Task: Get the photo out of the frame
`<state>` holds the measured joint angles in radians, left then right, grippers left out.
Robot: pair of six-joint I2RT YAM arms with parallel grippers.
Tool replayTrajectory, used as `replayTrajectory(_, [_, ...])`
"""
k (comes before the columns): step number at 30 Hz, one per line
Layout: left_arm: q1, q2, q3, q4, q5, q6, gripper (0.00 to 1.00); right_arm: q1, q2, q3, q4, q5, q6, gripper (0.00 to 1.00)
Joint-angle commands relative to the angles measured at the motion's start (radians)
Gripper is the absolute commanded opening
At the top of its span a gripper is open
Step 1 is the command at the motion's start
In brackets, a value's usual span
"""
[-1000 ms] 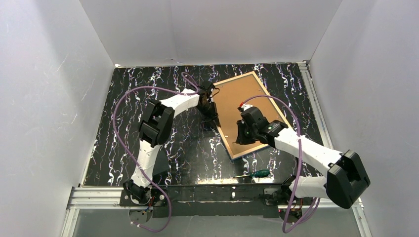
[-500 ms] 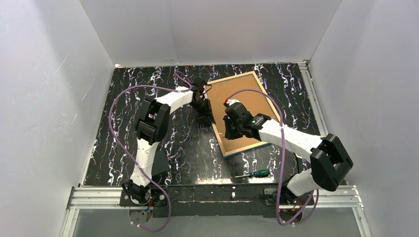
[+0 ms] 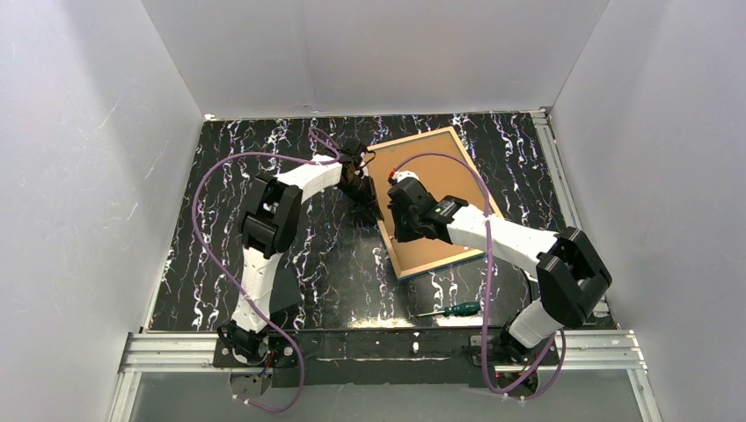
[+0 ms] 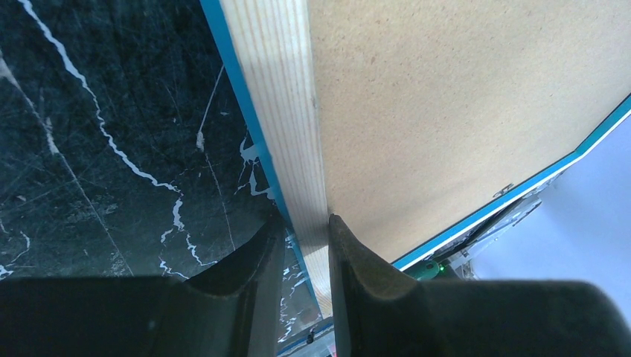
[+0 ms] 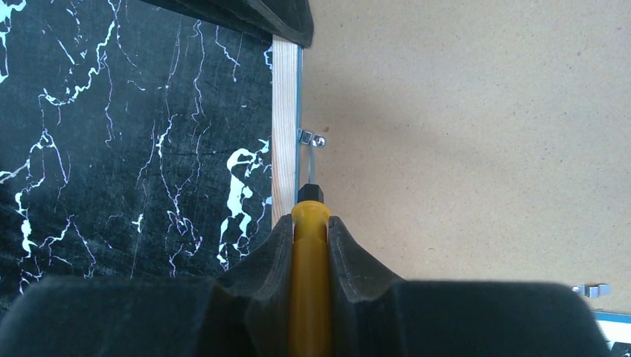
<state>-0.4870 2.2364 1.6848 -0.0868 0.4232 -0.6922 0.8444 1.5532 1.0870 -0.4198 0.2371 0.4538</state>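
The frame [image 3: 437, 263] lies face down on the black marble table [image 3: 229, 202], its light wood back and thin blue edge showing around the brown backing board [image 3: 444, 180]. The photo is hidden under that board. My left gripper [image 3: 369, 199] is shut on the frame's left rail [image 4: 277, 97], one finger either side [image 4: 305, 227]. My right gripper [image 3: 398, 220] hangs over the same rail just nearer and is shut [image 5: 310, 223] on a yellow-handled screwdriver [image 5: 309, 290]. The screwdriver's tip touches a small metal clip [image 5: 313, 139] at the edge of the backing board [image 5: 461, 134].
A green-handled screwdriver [image 3: 458, 309] lies on the table near the front edge, below the frame's near corner. A second metal clip [image 5: 591, 289] sits on the backing at the lower right of the right wrist view. White walls close in three sides.
The right arm has swung left across the backing board, bringing the yellow screwdriver to the frame's left rail. The frame has shifted slightly left, and the left gripper still holds its rail.
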Motion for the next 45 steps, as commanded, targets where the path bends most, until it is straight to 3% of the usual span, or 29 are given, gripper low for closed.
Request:
replayTrajectory(1, [0.01,0.048,-0.066,-0.122,-0.121,0.048,0.0,-0.001,0.038,0.038,0.03,0.073,-0.011,0.01])
replayTrajectory(7, [0.01,0.047,-0.067,-0.123,-0.12,0.047,0.0,0.007,0.054,0.07,0.015,0.069,-0.02,0.01])
replayTrajectory(18, [0.013,0.048,-0.063,-0.122,-0.12,0.048,0.0,0.091,-0.039,-0.021,-0.021,0.118,0.049,0.01])
replayTrajectory(30, [0.013,0.037,-0.083,-0.12,-0.112,0.037,0.0,0.094,0.035,0.037,-0.012,0.195,0.008,0.01])
replayTrajectory(45, [0.013,0.042,-0.077,-0.122,-0.109,0.045,0.0,0.115,-0.003,0.024,0.001,0.103,0.042,0.01])
